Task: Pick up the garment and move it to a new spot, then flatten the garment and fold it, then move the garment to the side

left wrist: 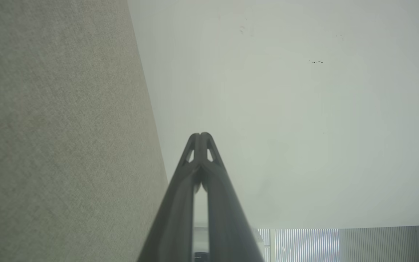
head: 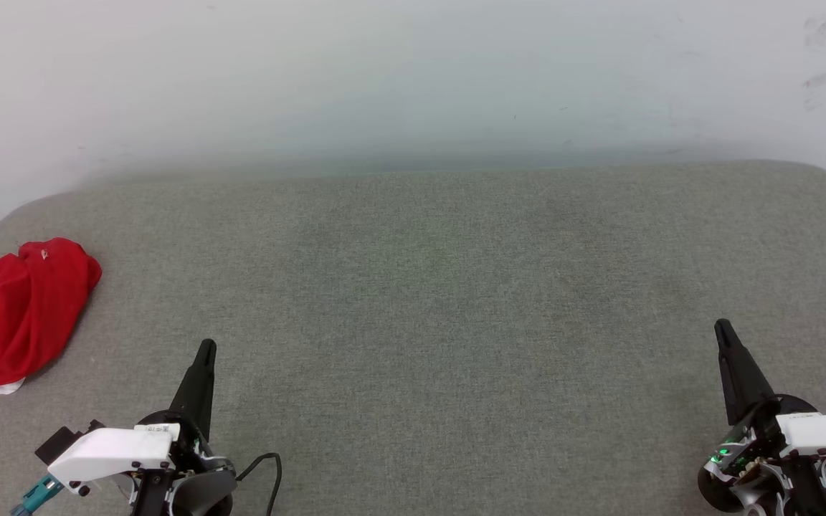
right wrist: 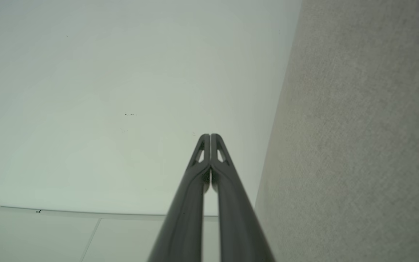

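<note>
We see our left tool (head: 205, 352) and right tool (head: 723, 331) both closed and holding nothing, at the near side of the grey desk (head: 413, 287), while the red garment (head: 22, 315) lies crumpled at the desk's left edge, not touching them.

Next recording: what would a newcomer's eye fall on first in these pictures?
A crumpled red fabric garment with a sliver of white trim stands out, bunched at the far left edge of the broad grey woven-fabric surface. The dark long-fingered left claw at lower left and right claw at lower right are both shut and empty, with their tips pointing toward the pale wall.
</note>
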You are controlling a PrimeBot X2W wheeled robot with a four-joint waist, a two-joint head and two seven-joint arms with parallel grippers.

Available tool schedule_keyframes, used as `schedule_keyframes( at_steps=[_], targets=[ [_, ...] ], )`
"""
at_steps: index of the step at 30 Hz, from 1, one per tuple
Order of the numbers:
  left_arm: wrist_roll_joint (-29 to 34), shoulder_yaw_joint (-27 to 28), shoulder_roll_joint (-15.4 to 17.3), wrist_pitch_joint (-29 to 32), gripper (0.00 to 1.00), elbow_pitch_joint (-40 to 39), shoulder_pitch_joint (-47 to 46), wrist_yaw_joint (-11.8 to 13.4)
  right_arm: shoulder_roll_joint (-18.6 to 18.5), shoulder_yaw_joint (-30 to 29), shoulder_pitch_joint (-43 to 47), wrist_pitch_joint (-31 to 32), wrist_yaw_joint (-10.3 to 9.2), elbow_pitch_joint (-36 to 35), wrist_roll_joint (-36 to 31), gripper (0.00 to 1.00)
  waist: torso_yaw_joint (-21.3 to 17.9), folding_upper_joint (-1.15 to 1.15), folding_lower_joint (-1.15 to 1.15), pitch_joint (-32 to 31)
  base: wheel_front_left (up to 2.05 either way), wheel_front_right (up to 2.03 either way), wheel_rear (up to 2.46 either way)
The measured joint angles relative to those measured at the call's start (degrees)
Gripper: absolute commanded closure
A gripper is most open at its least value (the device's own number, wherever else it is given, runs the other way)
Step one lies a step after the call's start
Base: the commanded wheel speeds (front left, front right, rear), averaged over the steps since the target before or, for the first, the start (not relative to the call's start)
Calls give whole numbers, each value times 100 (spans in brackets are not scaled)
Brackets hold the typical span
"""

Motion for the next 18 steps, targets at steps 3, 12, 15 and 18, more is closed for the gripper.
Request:
schedule_keyframes(
  at_steps=[3,12,15,18],
  targets=[
    [0,0,0,0,100,0,0,0,0,0,0,0,0,0,-1,100,0,0,0,0,0,0,0],
    [0,0,0,0,100,0,0,0,0,0,0,0,0,0,0,100,0,0,0,0,0,0,0],
    [0,0,0,0,100,0,0,0,0,0,0,0,0,0,0,100,0,0,0,0,0,0,0],
    [0,0,0,0,100,0,0,0,0,0,0,0,0,0,0,100,0,0,0,0,0,0,0]
  ],
)
